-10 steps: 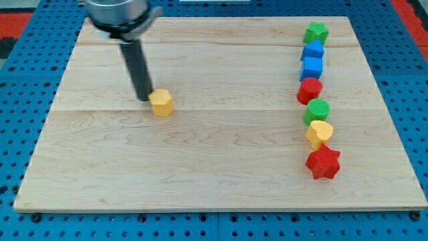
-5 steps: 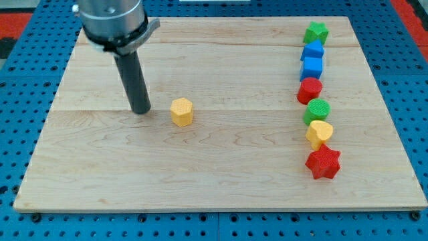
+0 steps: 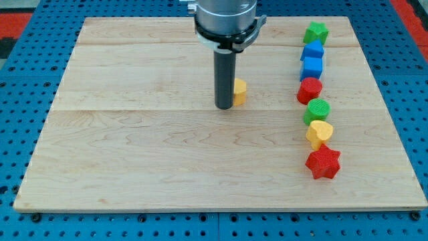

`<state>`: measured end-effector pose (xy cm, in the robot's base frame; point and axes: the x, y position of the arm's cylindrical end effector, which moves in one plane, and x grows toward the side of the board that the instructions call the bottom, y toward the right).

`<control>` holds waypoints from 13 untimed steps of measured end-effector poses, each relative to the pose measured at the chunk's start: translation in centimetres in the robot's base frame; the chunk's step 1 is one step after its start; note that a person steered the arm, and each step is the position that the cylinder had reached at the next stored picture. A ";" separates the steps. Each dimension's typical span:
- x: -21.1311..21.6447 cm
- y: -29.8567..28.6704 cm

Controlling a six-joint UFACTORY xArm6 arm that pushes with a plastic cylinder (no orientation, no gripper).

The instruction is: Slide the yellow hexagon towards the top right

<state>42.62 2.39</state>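
The yellow hexagon lies on the wooden board, a little above the board's middle. The dark rod stands in front of its left part and hides it. My tip rests on the board at the hexagon's lower left, touching it or very close to it.
A column of blocks stands along the board's right side, from top to bottom: a green star, two blue blocks, a red round block, a green round block, a yellow heart, a red star.
The yellow hexagon has moved to the right and slightly up. The rod has swung from the board's left to just left of the hexagon.
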 end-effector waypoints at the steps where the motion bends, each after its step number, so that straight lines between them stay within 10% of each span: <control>1: -2.7 3.1; 4: -11.7 7.8; 7: -12.7 0.0; 10: -21.3 10.1; 13: -21.3 8.4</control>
<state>21.33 10.83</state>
